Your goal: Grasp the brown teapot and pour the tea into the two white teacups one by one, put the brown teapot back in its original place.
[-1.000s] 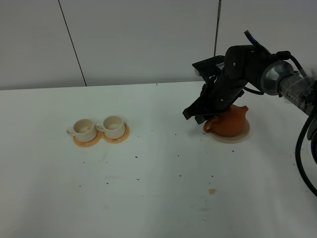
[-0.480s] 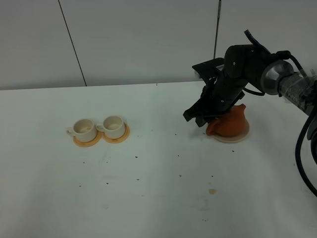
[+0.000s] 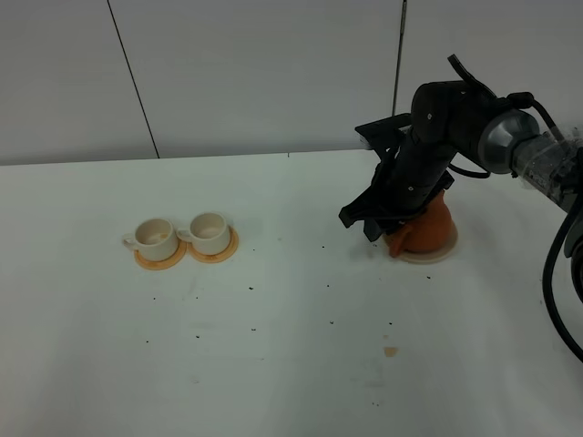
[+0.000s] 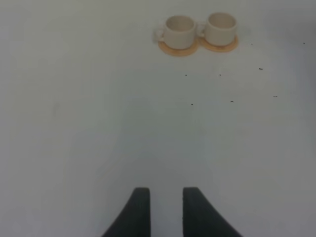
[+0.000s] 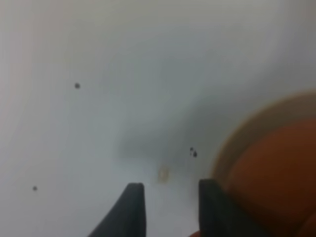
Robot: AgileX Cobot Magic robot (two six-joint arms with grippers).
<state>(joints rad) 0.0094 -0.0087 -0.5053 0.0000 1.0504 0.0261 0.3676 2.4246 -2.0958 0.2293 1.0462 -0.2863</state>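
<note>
While the right end effector (image 5: pixel 168 207) grips the brown teapot (image 3: pixel 426 229) from the pot's nine-o'clock side, the pot is on the pale saucer (image 3: pixel 444 256) at the three-o'clock side of the desk (image 3: pixel 273 364). In the right wrist view the two fingers stand moderately apart. Bare desk shows between their tips, a sliver of reddish clay lies between them at the frame edge, and the pot's body is just beside one finger. The handle is partly hidden by the arm, and whether the base lies flat on the saucer cannot be told.

The left end effector (image 4: pixel 163 210) hangs over bare desk, its fingers narrowly parted and holding nothing.

Toward nine o'clock, well apart from the pot, the outer white teacup (image 3: pixel 153 236) and the inner white teacup (image 3: pixel 209 230) stand upright side by side. Each is on an orange coaster (image 3: pixel 160 262) (image 3: pixel 228 250), with its handle toward nine o'clock. Dark specks (image 3: pixel 251 289) dot the desk, and a small brownish stain (image 3: pixel 390 350) lies toward six o'clock from the saucer.
</note>
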